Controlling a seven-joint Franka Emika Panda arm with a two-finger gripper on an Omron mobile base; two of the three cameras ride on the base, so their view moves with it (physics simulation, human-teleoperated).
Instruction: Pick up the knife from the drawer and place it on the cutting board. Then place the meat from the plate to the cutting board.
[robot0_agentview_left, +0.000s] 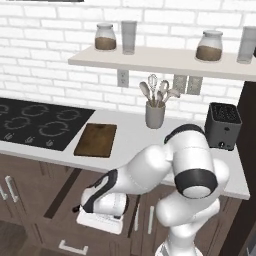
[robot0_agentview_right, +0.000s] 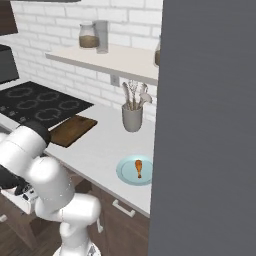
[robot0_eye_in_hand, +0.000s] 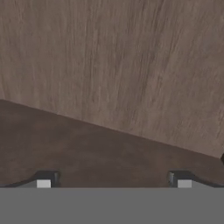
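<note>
The drawer (robot0_agentview_left: 64, 194) is pulled open below the counter, its front bar handle (robot0_agentview_left: 72, 246) at the bottom. My gripper (robot0_agentview_left: 81, 210) reaches down into it. In the hand view the gripper (robot0_eye_in_hand: 113, 181) is open, its fingertips (robot0_eye_in_hand: 43, 182) wide apart just above the bare wooden drawer floor, with nothing between them. The knife is hidden. The dark wooden cutting board (robot0_agentview_left: 96, 140) (robot0_agentview_right: 72, 130) lies bare on the counter beside the cooktop. The orange-brown meat (robot0_agentview_right: 138, 168) lies on the pale blue plate (robot0_agentview_right: 125, 174) near the counter's front edge.
A black cooktop (robot0_agentview_left: 35, 122) lies left of the board. A grey utensil holder (robot0_agentview_left: 155, 116) (robot0_agentview_right: 132, 119) stands behind it and a black toaster (robot0_agentview_left: 222, 125) at the right. A shelf (robot0_agentview_left: 165, 60) with jars hangs above. A grey panel (robot0_agentview_right: 210, 125) blocks the right base view's right side.
</note>
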